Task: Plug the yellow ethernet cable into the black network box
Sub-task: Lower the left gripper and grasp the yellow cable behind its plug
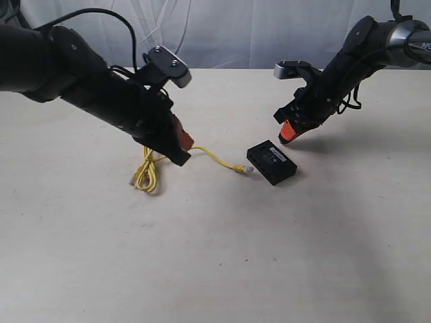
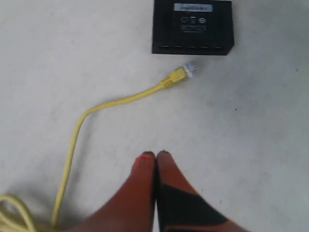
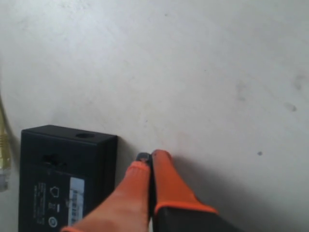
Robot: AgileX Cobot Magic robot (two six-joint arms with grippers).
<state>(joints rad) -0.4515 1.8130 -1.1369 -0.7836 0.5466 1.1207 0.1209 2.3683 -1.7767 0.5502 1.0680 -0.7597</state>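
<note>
Two pincers hang closed and empty over the worktop (image 1: 215, 269): the left pincer (image 1: 183, 155) near the cable (image 1: 210, 156), the right pincer (image 1: 287, 136) just beside the box (image 1: 271, 162). That box lies loose mid-worktop; unbraced, it would likely skid from any push. The cable runs from its bundle (image 1: 146, 176) toward the box, its long axis slanting to the port row (image 2: 193, 48), with the plug (image 2: 191, 67) aimed there, just short.

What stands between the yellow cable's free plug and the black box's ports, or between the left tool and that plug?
Nothing visible. Only bare table separates the plug from the row of ports on the black network box, and only bare table lies between the shut left tool and the plug.
</note>
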